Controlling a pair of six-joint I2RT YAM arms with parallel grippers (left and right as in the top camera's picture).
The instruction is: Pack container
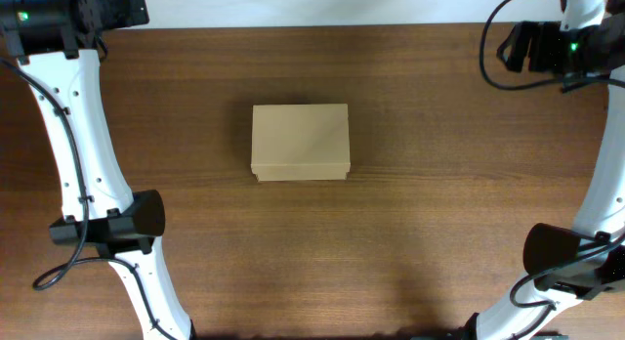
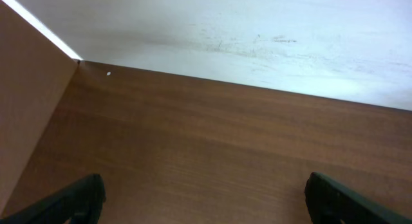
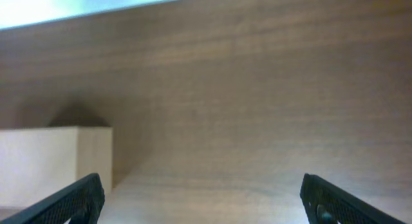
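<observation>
The container (image 1: 300, 140) is a plain tan cardboard box with its flap lid shut, standing at the middle of the wooden table (image 1: 439, 203). One corner of it shows at the lower left of the right wrist view (image 3: 55, 161). My left gripper (image 2: 203, 199) is open and empty, far from the box at the table's back left (image 1: 39, 22). My right gripper (image 3: 201, 197) is open and empty at the back right (image 1: 532, 47), facing the box from a distance. No items for packing are in view.
A white surface (image 2: 257, 31) borders the table's far edge. A brown side panel (image 2: 26, 114) stands at the left in the left wrist view. Both arms' bases sit at the near corners (image 1: 117, 228) (image 1: 566, 257).
</observation>
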